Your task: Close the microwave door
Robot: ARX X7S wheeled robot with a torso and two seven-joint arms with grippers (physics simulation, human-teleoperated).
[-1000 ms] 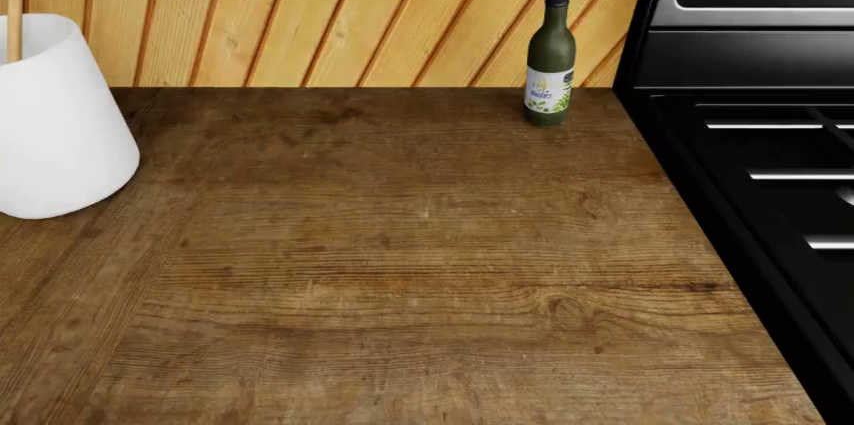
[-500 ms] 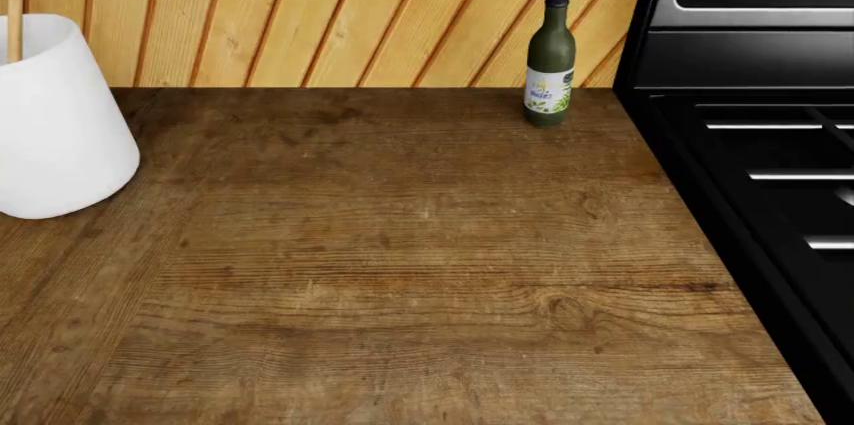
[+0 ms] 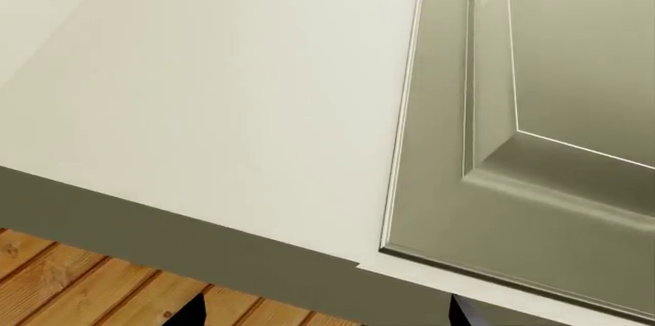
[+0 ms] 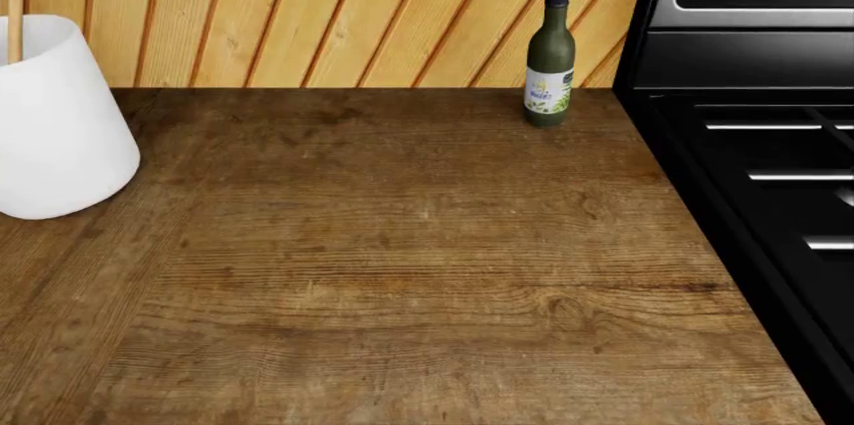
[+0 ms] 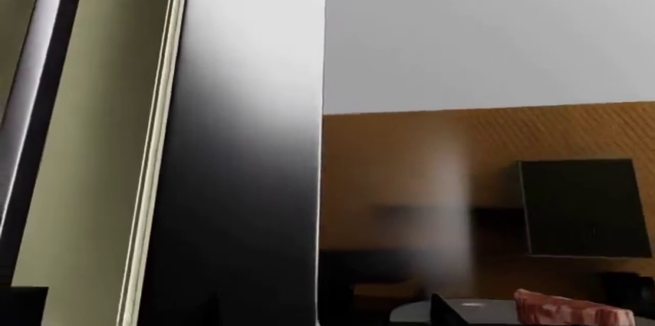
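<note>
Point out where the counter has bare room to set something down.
In the head view the wooden counter is bare across its middle and near edge, between the white container at the left and the black stove at the right. The green bottle takes the back corner by the stove.

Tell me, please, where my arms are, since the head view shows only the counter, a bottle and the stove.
Observer: The left wrist camera looks at a pale cabinet door, with wooden planks showing beyond its frame.
Operator: Is the left claw open?
Observer: Yes, the left claw is open: its dark tips stand well apart with nothing between them.
Operator: And the right arm?
Observer: Its camera is close against a grey metal panel. I cannot tell whether that is the microwave door.
</note>
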